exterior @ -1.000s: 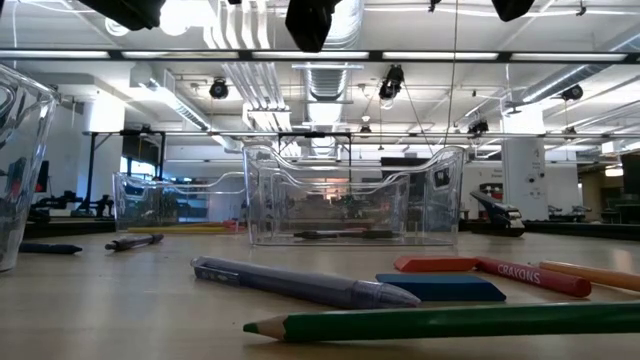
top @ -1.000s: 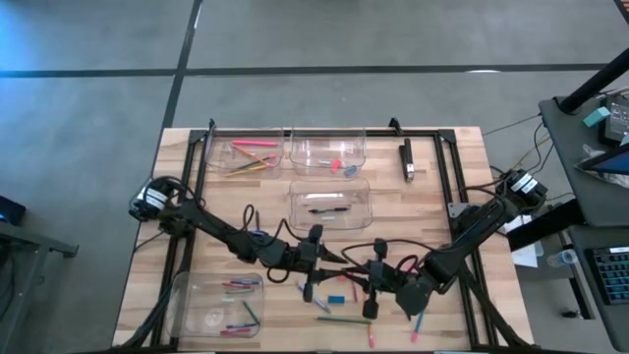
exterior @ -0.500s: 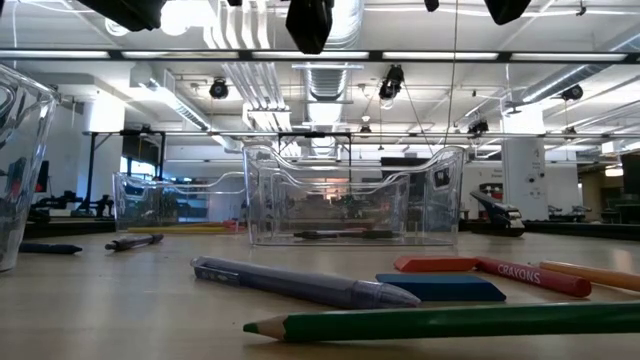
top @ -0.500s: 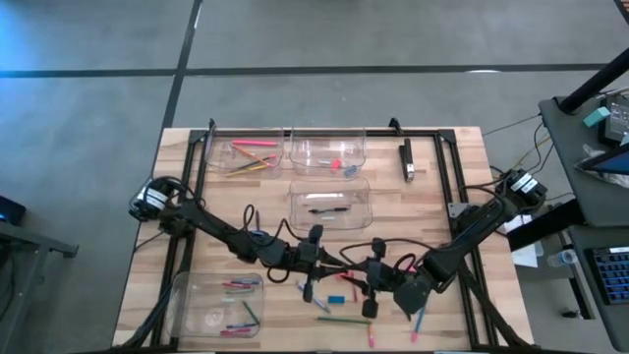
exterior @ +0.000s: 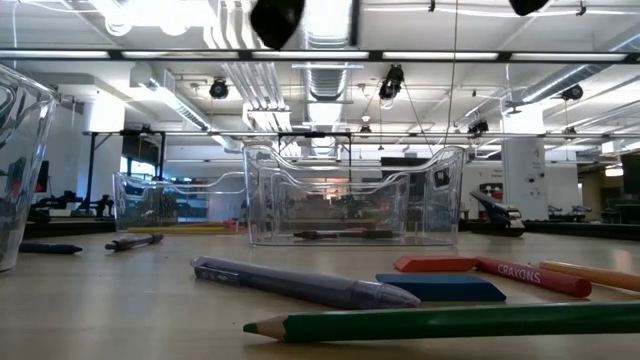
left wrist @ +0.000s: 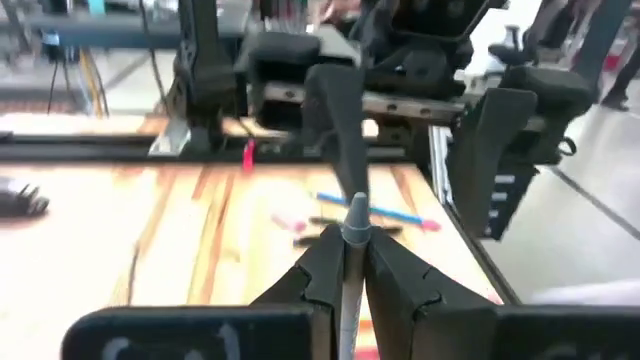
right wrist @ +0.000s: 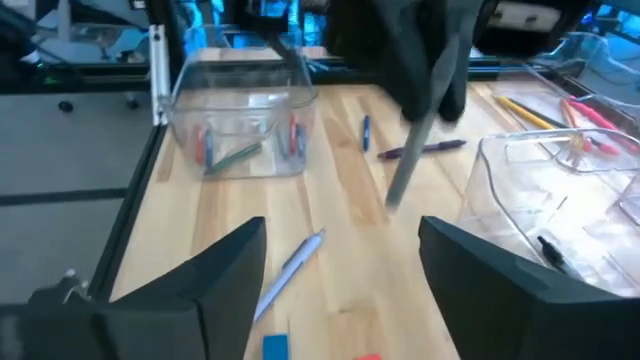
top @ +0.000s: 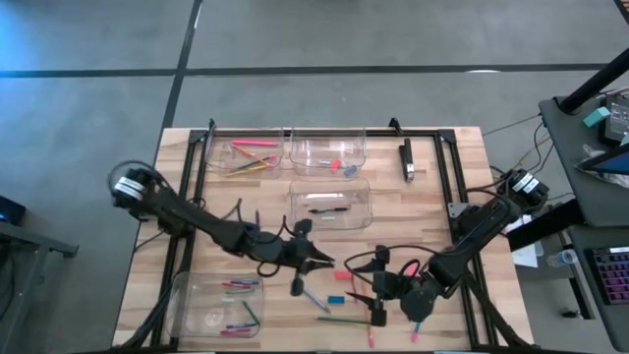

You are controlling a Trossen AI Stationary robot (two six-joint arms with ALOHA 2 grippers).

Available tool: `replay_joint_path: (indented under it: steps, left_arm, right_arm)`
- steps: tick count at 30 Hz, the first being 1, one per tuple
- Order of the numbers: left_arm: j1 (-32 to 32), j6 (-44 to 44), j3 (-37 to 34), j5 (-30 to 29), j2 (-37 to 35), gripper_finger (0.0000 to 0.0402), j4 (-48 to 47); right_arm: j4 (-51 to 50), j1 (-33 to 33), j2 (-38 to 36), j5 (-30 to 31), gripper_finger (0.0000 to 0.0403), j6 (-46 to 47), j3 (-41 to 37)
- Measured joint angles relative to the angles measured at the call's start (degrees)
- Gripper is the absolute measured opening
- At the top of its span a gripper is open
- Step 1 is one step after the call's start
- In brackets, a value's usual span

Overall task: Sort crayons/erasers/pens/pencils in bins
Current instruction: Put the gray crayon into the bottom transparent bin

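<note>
Green pencil [exterior: 450, 322]: lay nearest the low camera, along the table's [top: 442, 187] front edge.
Lilac pen [exterior: 300, 282]: lay on the wood just behind it, tip toward the blue eraser [exterior: 440, 288].
Red crayon [exterior: 530, 276]: lay beside the eraser, label facing the low camera.
Right gripper [top: 377, 296]: was well above the front of the table near the loose sticks, fingers [right wrist: 215, 275] spread wide, nothing between them.
Left gripper [top: 301, 275]: was above mid-table, fingers [left wrist: 395, 280] pinched tight on a grey pen [left wrist: 352, 260] that stood out past the fingertips.
Crayon bin [top: 218, 303]: sat at the front left, holding red, blue and green crayons.
Pen bin [top: 330, 204]: sat at the centre, behind both grippers, one dark pen [top: 327, 210] lying inside.
Eraser bin [top: 327, 152]: sat in the back row, a red-pink eraser [top: 334, 163] inside.
Pencil bin [top: 245, 153]: sat back left, pink and yellow pencils inside.
Black block [top: 406, 159]: lay back right, apart from the bins.
</note>
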Motion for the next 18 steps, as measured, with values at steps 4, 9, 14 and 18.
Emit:
replay_joint_path:
  steps: [4, 9, 14, 18]
  left_arm:
    - [-0.6, -3.3, 0.0, 1.6, -7.5, 0.0014, -14.9]
    - [-3.6, -10.3, 0.0, 1.8, -16.5, 0.0014, -36.4]
    - [-8.7, -16.3, -0.1, 1.9, -22.8, 0.0013, -47.2]
    - [-13.5, -18.3, -0.7, 1.9, -24.2, 0.0013, -47.4]
  right_arm:
    - [-1.0, 1.3, -0.3, 0.2, 0.0254, 0.0, 0.0]
    - [-0.9, 1.7, -0.3, 0.1, 0.0244, 0.0, 0.0]
    - [-1.0, 1.7, -0.3, 0.2, 0.0236, 0.0, 0.0]
    - [-0.9, 1.7, -0.3, 0.2, 0.0235, 0.7, 0.0]
